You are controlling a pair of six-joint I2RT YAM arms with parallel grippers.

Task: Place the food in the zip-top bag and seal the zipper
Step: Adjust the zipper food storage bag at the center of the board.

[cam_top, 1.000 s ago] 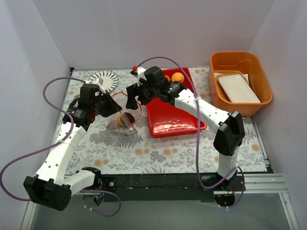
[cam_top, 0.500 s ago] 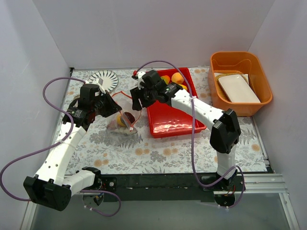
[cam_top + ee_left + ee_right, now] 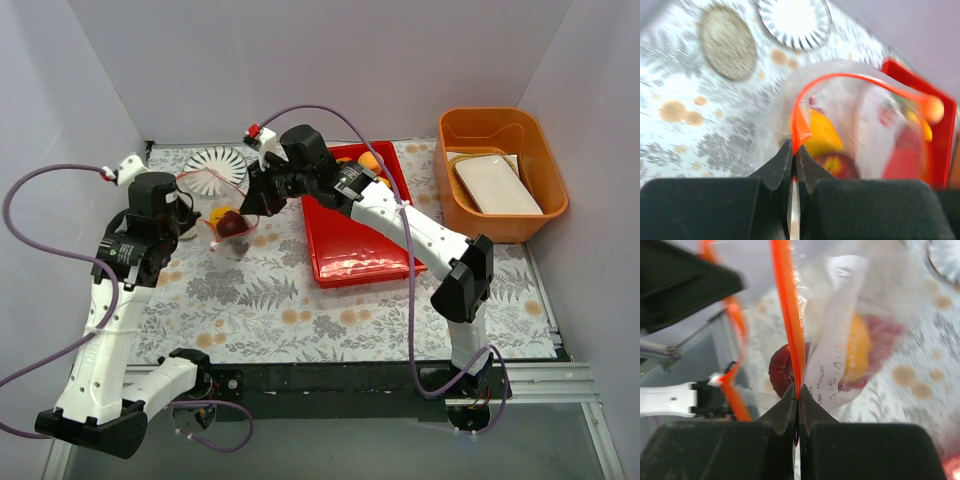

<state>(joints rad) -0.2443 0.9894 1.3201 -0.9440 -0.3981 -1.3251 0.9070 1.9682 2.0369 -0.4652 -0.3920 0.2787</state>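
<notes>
Table (image 3: 300,310): bag (image 3: 235,240) moved twd back-left corner.
R claw (image 3: 798,390): just clamped zipper (image 3: 787,315).
L claw (image 3: 794,147): grips zipper too (prob. to spread mouth).

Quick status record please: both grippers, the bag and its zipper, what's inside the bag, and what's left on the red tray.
left gripper: shut on the zipper, at one side of the mouth
right gripper: shut on the zipper, at the opposite side
zip-top bag: held between the two grippers, mouth open, not sealed
food in bag: yellow fruit, dark red fruit
red tray: orange fruit at its far end, partly hidden by the right arm
</notes>
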